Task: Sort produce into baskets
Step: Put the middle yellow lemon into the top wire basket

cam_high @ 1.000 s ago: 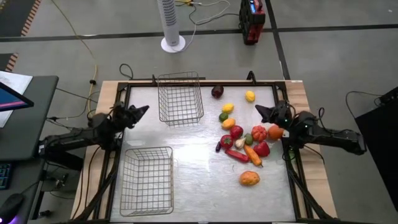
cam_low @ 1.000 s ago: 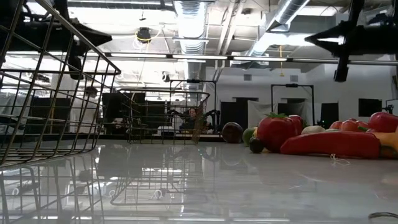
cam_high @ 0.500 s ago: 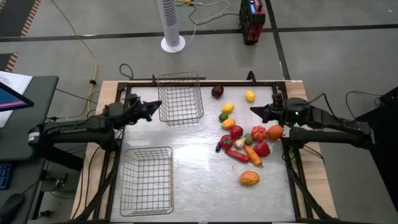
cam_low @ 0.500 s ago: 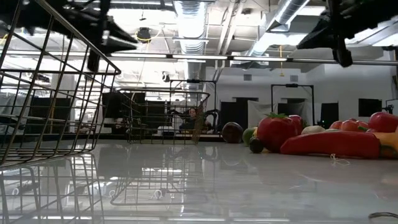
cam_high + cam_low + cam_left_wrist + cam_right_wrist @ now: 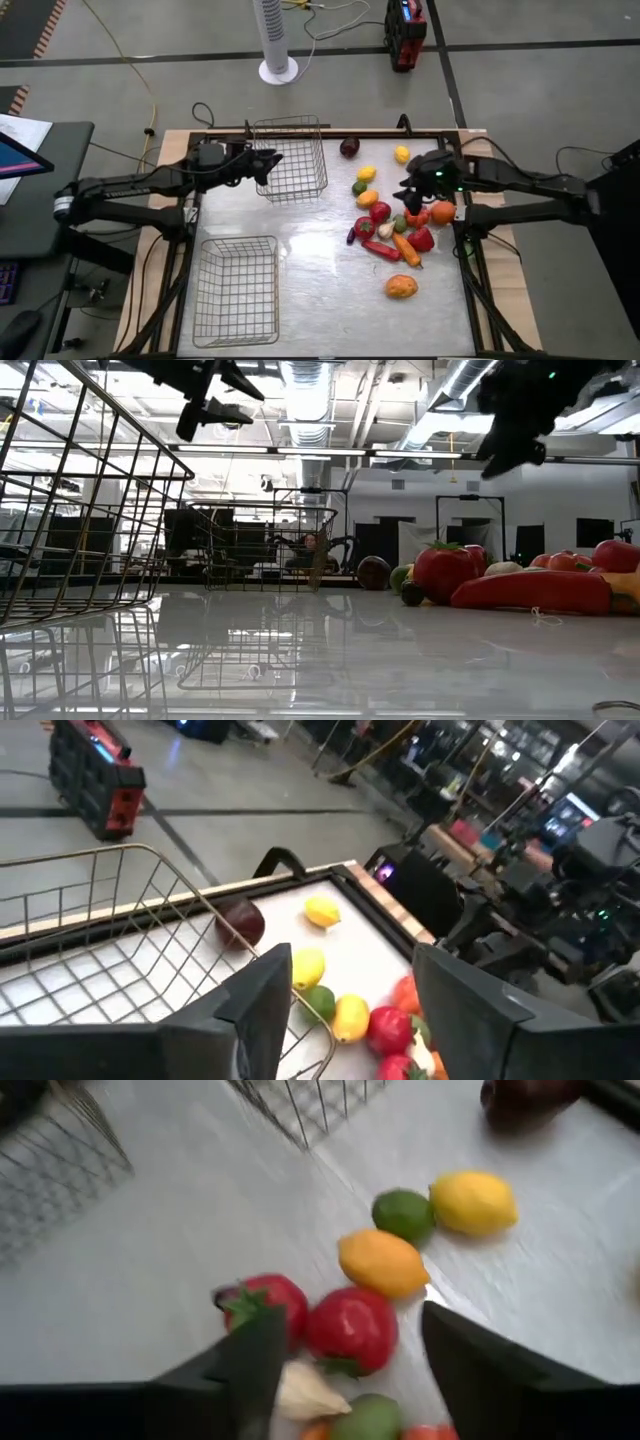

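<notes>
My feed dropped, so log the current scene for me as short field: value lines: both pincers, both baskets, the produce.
left pincer: open, empty, over the far basket's left side
right pincer: open, empty, above the produce cluster
far basket: empty
near basket: empty
produce: all on the table's right half, none sorted yet
outliers: maroon piece and lemon at the far edge, orange piece nearest

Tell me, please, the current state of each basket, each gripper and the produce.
Far basket: upright, empty.
Near basket: upright, empty.
Left gripper: open, empty, above the far basket's edge.
Right gripper: open, empty, above the produce.
Produce: loose on the table, unsorted.
</notes>
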